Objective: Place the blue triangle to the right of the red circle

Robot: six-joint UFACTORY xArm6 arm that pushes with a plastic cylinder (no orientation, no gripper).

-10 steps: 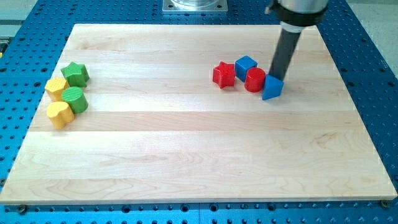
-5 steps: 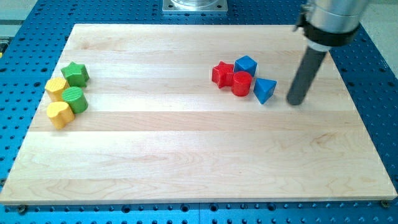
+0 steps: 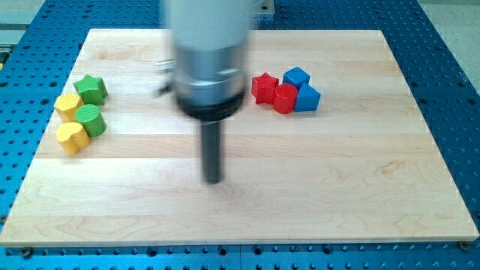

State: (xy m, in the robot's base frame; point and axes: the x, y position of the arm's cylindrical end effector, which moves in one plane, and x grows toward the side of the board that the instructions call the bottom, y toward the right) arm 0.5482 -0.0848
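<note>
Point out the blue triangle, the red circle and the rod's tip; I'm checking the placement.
Blue triangular block [image 3: 308,98], camera view, front face.
Red round block [image 3: 285,98], camera view, top face.
My tip [image 3: 214,180], camera view, rod's lower end.

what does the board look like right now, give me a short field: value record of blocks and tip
tip: my tip at board centre, apart from every block
red circle: in the right cluster
blue triangle: touching the red circle on the view's right
red star: left of the red circle
blue cube: above the red circle
left cluster: green star, yellow block, green block, second yellow block
</note>
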